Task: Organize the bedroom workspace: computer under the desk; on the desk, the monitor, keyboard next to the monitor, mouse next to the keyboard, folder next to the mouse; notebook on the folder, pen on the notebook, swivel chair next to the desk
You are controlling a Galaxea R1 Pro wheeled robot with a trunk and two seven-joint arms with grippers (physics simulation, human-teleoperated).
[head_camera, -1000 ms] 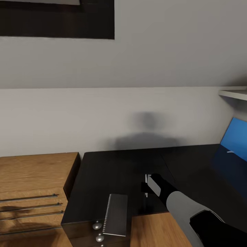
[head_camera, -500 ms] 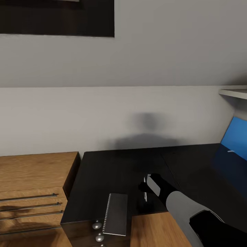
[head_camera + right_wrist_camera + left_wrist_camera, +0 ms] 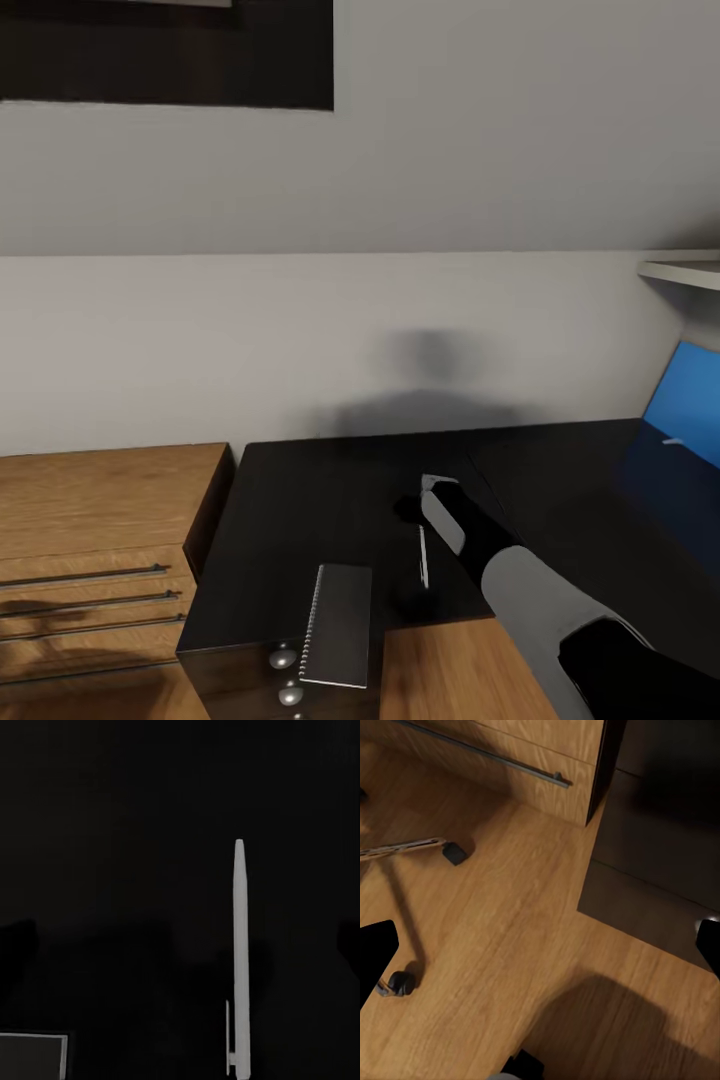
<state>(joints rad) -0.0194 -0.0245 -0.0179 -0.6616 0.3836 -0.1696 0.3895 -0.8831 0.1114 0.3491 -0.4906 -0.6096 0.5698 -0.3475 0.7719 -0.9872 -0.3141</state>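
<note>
The white pen (image 3: pixel 423 556) lies flat on the glossy black desk (image 3: pixel 330 500), near its front edge. My right gripper (image 3: pixel 432 490) hovers over the pen, open, holding nothing. In the right wrist view the pen (image 3: pixel 238 960) lies loose on the black top between the spread fingers. The dark grey notebook (image 3: pixel 340 625) rests on the desk's front corner above the drawer unit, and its corner (image 3: pixel 34 1056) shows near the pen. The monitor with its blue screen (image 3: pixel 688 408) stands at the far right, cut by the frame edge. My left gripper (image 3: pixel 540 945) is open over the floor.
A light wooden dresser (image 3: pixel 100 520) with long bar handles (image 3: pixel 487 754) stands left of the desk. Chrome legs and castors of the swivel chair (image 3: pixel 405 849) spread over the wood floor beneath my left gripper. A pale shelf (image 3: pixel 685 270) juts out at the upper right.
My right gripper has moved away from me across the desk. The pen, partly covered before, now lies in full view on the top.
</note>
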